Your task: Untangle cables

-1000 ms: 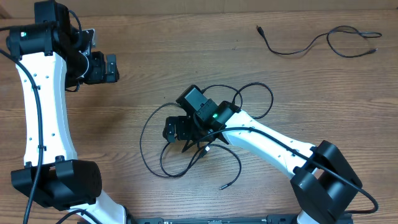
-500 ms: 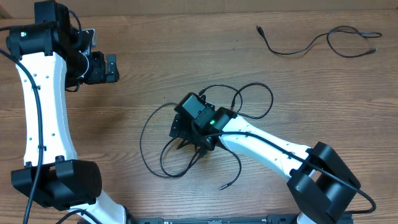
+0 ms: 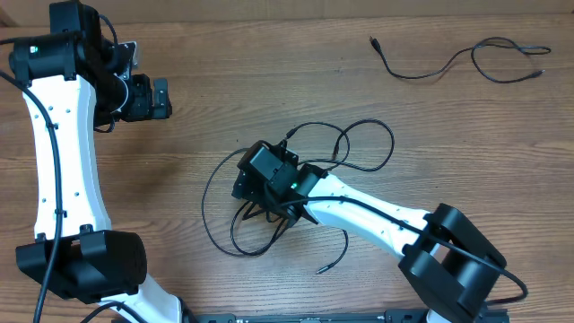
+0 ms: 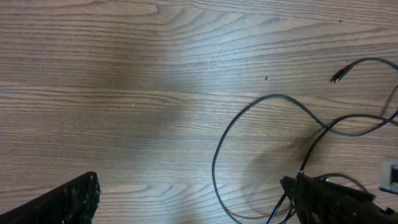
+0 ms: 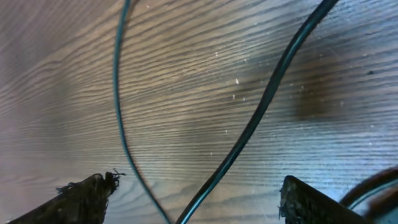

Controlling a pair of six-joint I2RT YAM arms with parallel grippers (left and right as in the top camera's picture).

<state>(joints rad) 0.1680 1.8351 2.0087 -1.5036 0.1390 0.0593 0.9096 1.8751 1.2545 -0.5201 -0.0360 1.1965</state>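
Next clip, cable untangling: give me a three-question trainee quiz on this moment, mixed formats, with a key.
1. True or false: the right gripper is shut on a cord of the tangle of thin black cables.
2. In the overhead view, the separate thin black cable lies: A) top right, apart from the tangle; B) in the bottom left corner; C) across the tangle.
3. Fill in: the ___ arm's gripper is over the tangle.
Key: 1 false, its fingers are open with cords lying between them; 2 A; 3 right.
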